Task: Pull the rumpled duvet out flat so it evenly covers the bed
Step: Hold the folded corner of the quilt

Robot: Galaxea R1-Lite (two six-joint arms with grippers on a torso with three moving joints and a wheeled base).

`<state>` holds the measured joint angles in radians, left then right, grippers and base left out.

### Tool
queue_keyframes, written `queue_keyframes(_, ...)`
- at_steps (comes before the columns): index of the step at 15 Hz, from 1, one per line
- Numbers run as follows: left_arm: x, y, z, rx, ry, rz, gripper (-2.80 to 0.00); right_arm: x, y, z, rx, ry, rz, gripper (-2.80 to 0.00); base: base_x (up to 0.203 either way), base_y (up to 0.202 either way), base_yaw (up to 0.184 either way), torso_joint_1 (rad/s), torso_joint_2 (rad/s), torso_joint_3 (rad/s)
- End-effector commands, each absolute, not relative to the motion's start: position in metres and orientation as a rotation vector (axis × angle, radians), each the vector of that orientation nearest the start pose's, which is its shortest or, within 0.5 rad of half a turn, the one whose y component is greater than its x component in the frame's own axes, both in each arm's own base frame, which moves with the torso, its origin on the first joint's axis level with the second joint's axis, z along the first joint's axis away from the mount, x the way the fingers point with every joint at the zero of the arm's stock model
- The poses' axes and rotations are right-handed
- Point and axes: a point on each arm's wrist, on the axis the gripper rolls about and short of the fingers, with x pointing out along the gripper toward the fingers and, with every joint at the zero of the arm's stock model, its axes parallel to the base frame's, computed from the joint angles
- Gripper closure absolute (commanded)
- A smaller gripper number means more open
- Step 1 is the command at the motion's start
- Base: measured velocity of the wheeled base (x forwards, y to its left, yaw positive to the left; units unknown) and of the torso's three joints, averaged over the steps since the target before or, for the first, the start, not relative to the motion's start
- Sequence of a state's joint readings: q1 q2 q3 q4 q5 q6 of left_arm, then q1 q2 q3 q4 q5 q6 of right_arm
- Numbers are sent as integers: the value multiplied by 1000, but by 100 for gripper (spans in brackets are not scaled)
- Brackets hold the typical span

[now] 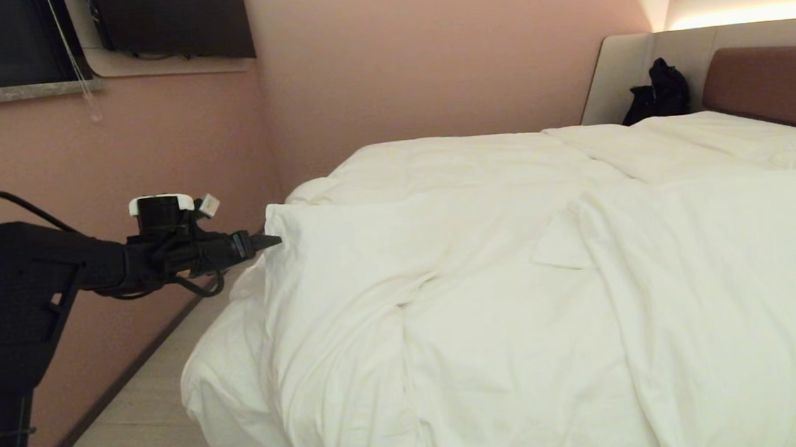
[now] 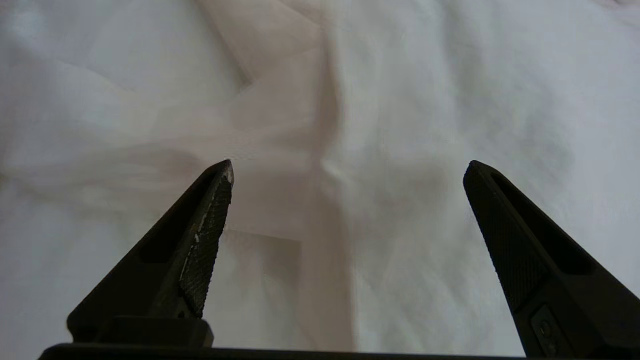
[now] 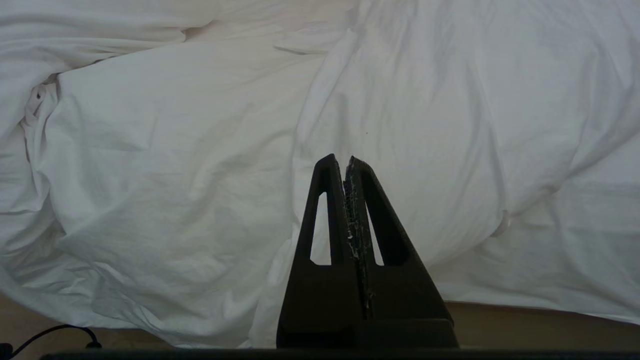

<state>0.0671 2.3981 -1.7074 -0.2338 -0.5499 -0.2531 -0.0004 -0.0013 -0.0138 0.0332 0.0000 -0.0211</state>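
The puffy white duvet [image 1: 482, 302] lies rumpled over the bed [image 1: 771, 84] and hangs in folds down its near side. My left gripper [image 1: 270, 242] reaches in level from the left, its tips right at the duvet's raised near-left corner. In the left wrist view this gripper [image 2: 350, 167] stands open, wide apart, with only wrinkled duvet cloth [image 2: 425, 100] ahead and nothing between the fingers. My right gripper [image 3: 345, 159] is shut and empty. It points at the duvet [image 3: 175, 150] that hangs down to the floor, and it is out of the head view.
A pink wall [image 1: 357, 63] runs along the bed's left side, with a narrow strip of pale floor [image 1: 150, 413] between them. A black bag [image 1: 658, 93] leans against the cream surround beside the brown headboard. A dark screen [image 1: 169, 21] hangs high on the wall.
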Motion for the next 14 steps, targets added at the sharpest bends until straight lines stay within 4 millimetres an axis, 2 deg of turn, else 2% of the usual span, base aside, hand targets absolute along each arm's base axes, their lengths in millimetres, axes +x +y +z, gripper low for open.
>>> queue_keyframes(1, 492, 17, 103, -398, 513, -463, -280, -24, 0, 76, -21, 20, 2, 0, 0, 0, 0, 0, 0, 0)
queue_keyframes(4, 492, 16, 102, -399, 514, -467, -280, -24, 0, 76, -21, 20, 0, 0, 0, 0, 0, 0, 0, 0)
queue_keyframes(6, 491, -1, 100, -399, 531, -536, -280, -24, 0, 76, -21, 20, 2, 0, 0, 0, 0, 0, 0, 0)
queue_keyframes(9, 491, -5, 99, -396, 527, -545, -280, -24, 0, 76, -21, 20, 2, 0, 0, 0, 0, 0, 0, 0)
queue_keyframes(11, 490, -29, 97, -375, 504, -599, -280, -24, 0, 76, -21, 20, 0, 0, 0, 0, 0, 0, 0, 0)
queue_keyframes(14, 490, -31, 96, -374, 504, -602, -280, -24, 0, 76, -21, 20, 2, 0, 0, 0, 0, 0, 0, 0)
